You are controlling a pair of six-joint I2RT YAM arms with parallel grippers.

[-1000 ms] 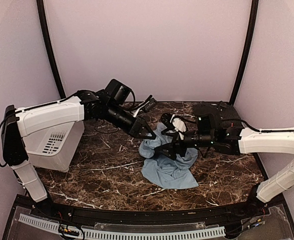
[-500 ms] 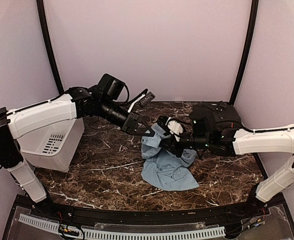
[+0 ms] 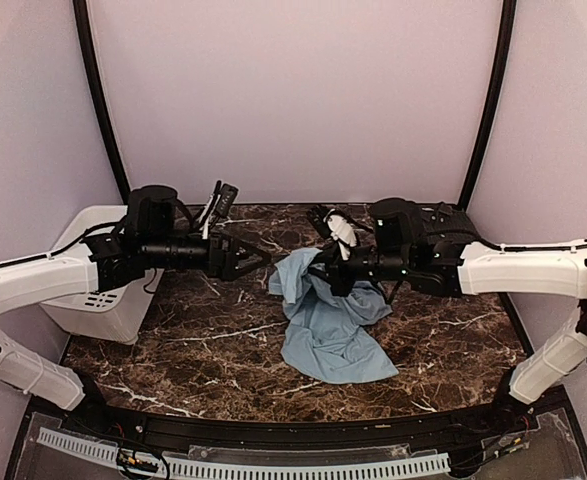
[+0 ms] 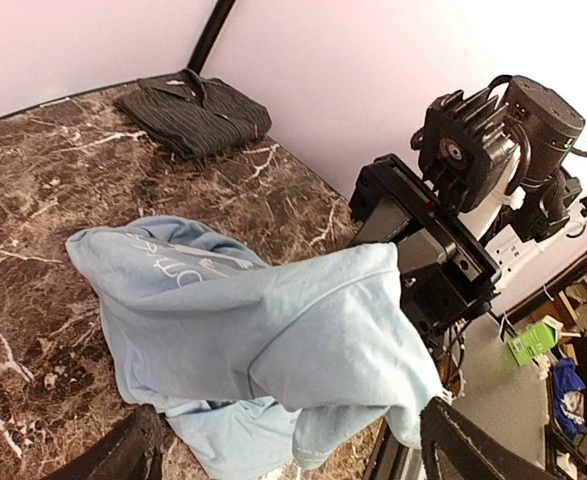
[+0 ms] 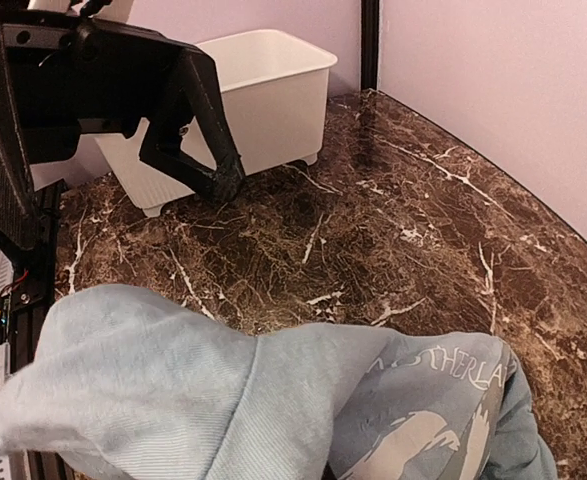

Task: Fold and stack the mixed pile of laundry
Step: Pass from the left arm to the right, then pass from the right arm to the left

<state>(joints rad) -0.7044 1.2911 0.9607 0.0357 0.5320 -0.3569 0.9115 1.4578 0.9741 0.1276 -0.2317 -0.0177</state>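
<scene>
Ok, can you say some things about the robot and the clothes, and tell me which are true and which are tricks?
1. The right gripper is pinching the blue T-shirt. True.
2. The left gripper is holding the blue T-shirt too. False: it is open and holds nothing.
3. The black striped shirt hangs from a gripper. False: it lies folded on the table, at the back.
4. The blue T-shirt has white writing printed on it. True.
</scene>
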